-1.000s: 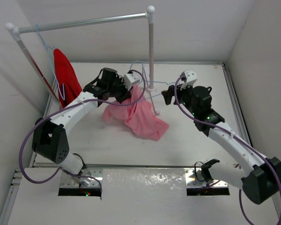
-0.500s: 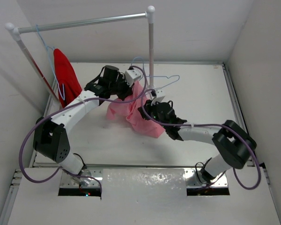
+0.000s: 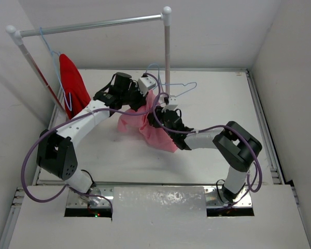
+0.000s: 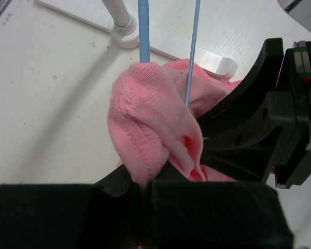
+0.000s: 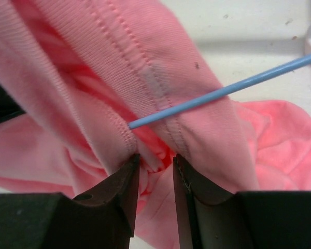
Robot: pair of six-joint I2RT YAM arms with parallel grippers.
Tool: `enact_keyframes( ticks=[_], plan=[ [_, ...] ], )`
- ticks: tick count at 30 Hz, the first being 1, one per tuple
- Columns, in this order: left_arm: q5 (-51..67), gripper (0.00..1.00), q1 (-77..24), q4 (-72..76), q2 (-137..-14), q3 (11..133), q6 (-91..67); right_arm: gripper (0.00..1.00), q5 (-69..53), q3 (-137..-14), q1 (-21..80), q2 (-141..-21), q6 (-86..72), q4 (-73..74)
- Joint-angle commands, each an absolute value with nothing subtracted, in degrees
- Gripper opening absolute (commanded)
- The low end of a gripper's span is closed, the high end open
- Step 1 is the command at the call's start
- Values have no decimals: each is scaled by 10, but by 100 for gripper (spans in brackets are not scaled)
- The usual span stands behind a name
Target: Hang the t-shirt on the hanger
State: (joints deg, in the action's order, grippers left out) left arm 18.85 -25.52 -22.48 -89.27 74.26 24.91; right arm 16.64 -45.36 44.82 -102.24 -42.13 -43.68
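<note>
Left tool [image 4: 142, 187] clamped on t-shirt [image 4: 145, 119]; right tool [image 5: 154, 171] narrowly apart around fold, beside hanger [image 5: 223, 91].

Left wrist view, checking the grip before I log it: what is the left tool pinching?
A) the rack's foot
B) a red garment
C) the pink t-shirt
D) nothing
C: the left tool is shut on a fold of the pink t-shirt, below the blue hanger wire.

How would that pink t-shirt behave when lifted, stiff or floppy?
Probably floppy: the pink t-shirt bunches and droops from the left end effector. Likely light, as a small pinch holds it. It may snag on the hanger wire.
</note>
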Motion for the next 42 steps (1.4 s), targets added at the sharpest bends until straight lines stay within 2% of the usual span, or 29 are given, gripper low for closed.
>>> enact_keyframes(
  ticks=[1, 3, 7, 10, 13, 17, 19, 20, 22, 24, 30, 34, 42],
  plan=[
    [209, 0, -259, -189, -886, 760, 247, 32, 214, -470, 447, -1032, -449, -439],
    [213, 0, -259, -190, -886, 762, 245, 32, 235, -462, 447, -1035, -456, -443],
    [216, 0, -258, -190, -888, 762, 244, 44, 250, -455, 447, -1049, -461, -441],
    [213, 0, -259, -190, -889, 763, 246, 44, 252, -448, 446, -1056, -462, -441],
    [214, 0, -259, -192, -890, 763, 248, 37, 254, -435, 446, -1048, -443, -450],
    [215, 0, -259, -192, -893, 764, 250, 20, 269, -413, 447, -1015, -422, -449],
    [217, 0, -259, -192, -895, 764, 250, 18, 277, -395, 447, -991, -410, -452],
    [217, 0, -259, -193, -896, 765, 251, 19, 279, -390, 447, -984, -406, -452],
    [218, 0, -259, -193, -897, 766, 250, 30, 279, -385, 447, -965, -399, -440],
    [219, 0, -259, -195, -900, 768, 251, 35, 280, -381, 448, -957, -402, -439],
    [225, 0, -259, -199, -901, 773, 250, 37, 276, -407, 448, -983, -435, -410],
    [226, 0, -259, -200, -895, 771, 251, 43, 269, -424, 448, -1019, -456, -420],
    [237, 0, -259, -189, -894, 759, 243, 50, 245, -464, 449, -1066, -462, -458]
  ],
)
